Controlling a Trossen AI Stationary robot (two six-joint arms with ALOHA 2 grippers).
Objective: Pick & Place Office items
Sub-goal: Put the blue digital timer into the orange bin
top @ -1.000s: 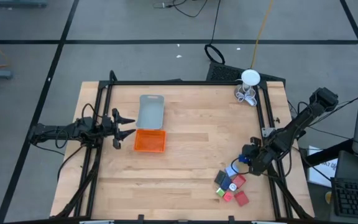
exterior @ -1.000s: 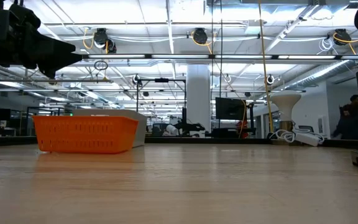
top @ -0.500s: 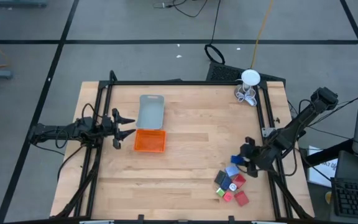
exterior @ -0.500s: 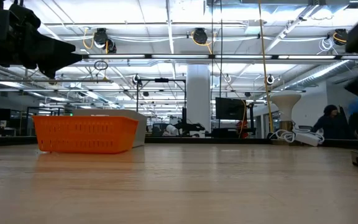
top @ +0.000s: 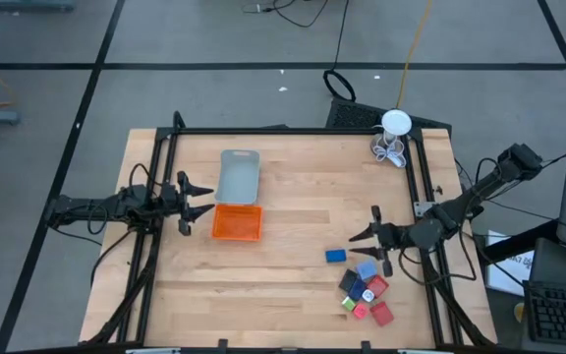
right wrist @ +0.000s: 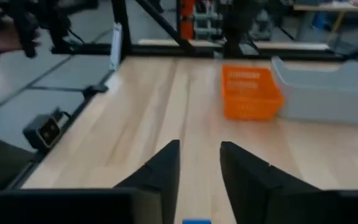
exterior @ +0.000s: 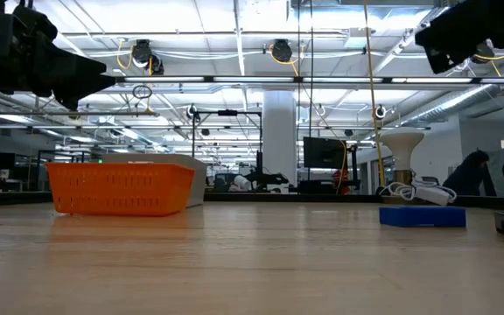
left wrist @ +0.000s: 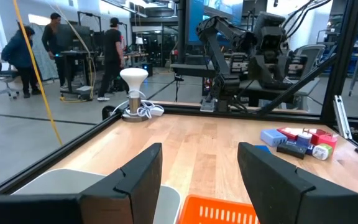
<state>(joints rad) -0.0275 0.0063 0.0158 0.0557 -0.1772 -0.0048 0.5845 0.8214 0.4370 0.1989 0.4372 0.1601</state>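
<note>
The office items point(top: 367, 288) lie in a small pile of blue, red, black, green and white blocks near the table's right front; the left wrist view shows the pile point(left wrist: 297, 140) too. One blue block point(top: 335, 256) lies flat on the table just left of the pile, alone point(exterior: 423, 216). My right gripper point(top: 357, 236) hangs above the table right of this block, pointing about level toward the left edge. Its fingers point(right wrist: 201, 155) are open with nothing between them. My left gripper point(top: 210, 200) waits open at the left edge, by the trays.
An orange tray point(top: 237, 223) and a grey tray point(top: 239, 177) stand end to end at the table's left middle. A white round thing with wire loops point(top: 393, 136) stands at the far right corner. Black frame rails run along both sides. People stand in the room beyond point(left wrist: 55, 50).
My right gripper has risen from the pile and tipped from pointing down to about level, toward the table's left edge. A blue block that was not there before now lies on the table left of the pile.
</note>
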